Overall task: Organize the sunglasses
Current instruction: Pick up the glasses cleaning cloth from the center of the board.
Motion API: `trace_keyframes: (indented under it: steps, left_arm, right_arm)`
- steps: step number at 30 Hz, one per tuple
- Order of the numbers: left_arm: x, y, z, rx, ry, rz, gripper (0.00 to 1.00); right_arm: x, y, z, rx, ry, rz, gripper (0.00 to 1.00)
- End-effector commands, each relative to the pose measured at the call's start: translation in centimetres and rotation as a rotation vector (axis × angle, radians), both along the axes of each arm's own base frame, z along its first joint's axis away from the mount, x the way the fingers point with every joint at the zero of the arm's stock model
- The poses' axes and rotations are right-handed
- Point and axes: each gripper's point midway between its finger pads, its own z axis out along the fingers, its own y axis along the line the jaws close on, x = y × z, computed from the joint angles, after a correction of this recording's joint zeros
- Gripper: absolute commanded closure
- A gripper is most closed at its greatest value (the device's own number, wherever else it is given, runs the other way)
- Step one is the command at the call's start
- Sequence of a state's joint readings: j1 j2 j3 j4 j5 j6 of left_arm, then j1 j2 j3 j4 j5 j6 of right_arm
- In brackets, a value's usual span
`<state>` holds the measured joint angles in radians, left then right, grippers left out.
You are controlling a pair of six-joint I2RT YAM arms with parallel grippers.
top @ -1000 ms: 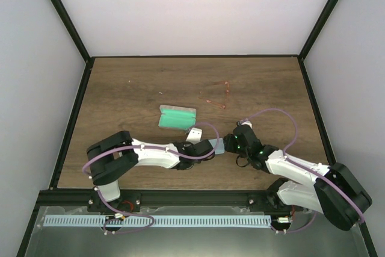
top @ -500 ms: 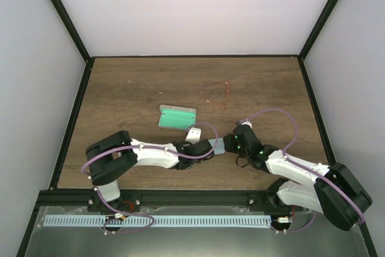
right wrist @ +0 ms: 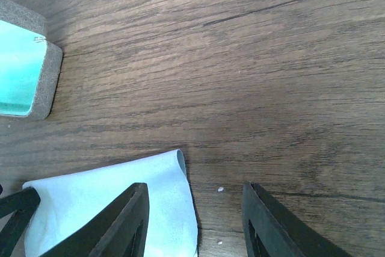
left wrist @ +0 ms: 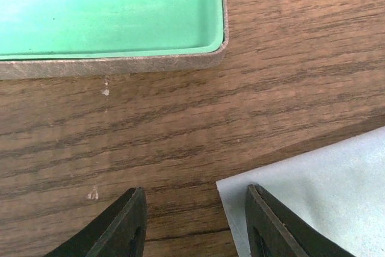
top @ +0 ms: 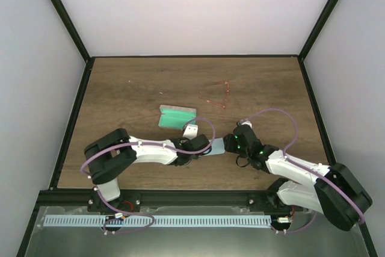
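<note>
Noted on dark wood-grain table (top: 120, 88): thin red wire-frame sunglasses (top: 218, 95), arms unfolded, toward the far edge, right of centre, well apart from both grippers. Left of centre: grey felt-like rectangular case (top: 177, 117), rounded corners, smooth green lining, lying open. Between case and near edge: pale blue soft oblong cloth (top: 218, 145), flat, one edge slightly curled. Left gripper (left wrist: 194, 195): black jaws parted, released, clamping nothing; cloth corner on the wood between them, one finger over the cloth. Right gripper (right wrist: 194, 189): jaws likewise parted, cloth edge and bare wood between, gripping nothing.
</note>
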<state>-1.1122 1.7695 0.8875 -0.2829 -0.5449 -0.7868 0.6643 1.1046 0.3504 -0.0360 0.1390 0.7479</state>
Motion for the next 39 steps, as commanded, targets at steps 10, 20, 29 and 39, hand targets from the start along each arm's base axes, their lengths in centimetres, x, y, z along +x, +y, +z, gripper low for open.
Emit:
trace_keyframes:
  steps: [10, 20, 29, 39]
  left_arm:
    - [1.9, 0.7, 0.4, 0.020, -0.019, 0.003, 0.51]
    - [2.9, 0.0, 0.5, 0.000, -0.030, -0.028, 0.50]
    - [3.8, 0.5, 2.3, -0.045, -0.067, 0.010, 0.50]
    - [0.7, 0.6, 4.2, -0.193, -0.011, -0.058, 0.53]
  right_arm:
    - [0.3, 0.3, 1.1, 0.008, -0.039, 0.007, 0.55]
    - [0.3, 0.3, 1.1, 0.009, -0.042, 0.005, 0.55]
    - [0.2, 0.2, 1.7, 0.022, -0.060, 0.005, 0.55]
    - [0.5, 0.8, 0.5, -0.022, -0.015, 0.025, 0.55]
